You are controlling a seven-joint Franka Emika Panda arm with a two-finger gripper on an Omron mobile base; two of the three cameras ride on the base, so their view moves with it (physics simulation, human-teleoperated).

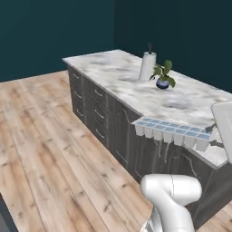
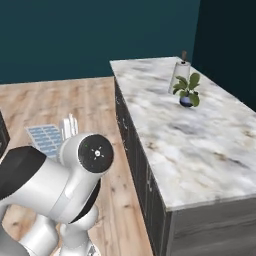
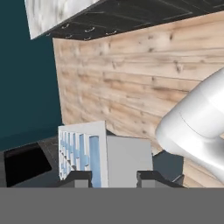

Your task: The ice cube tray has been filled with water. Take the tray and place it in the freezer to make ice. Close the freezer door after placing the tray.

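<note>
tray (image 1: 174, 132) lifted off table (image 1: 122, 81), centre-right of left base frame | claw (image 3: 114, 177) grips tray edge | remaining, judged: carry to freezer, place, close door

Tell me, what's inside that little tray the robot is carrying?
The tray has two rows of square cells, each showing light blue water. How deep it sits cannot be seen. In the hand view the pincer covers the tray's near end.
</note>
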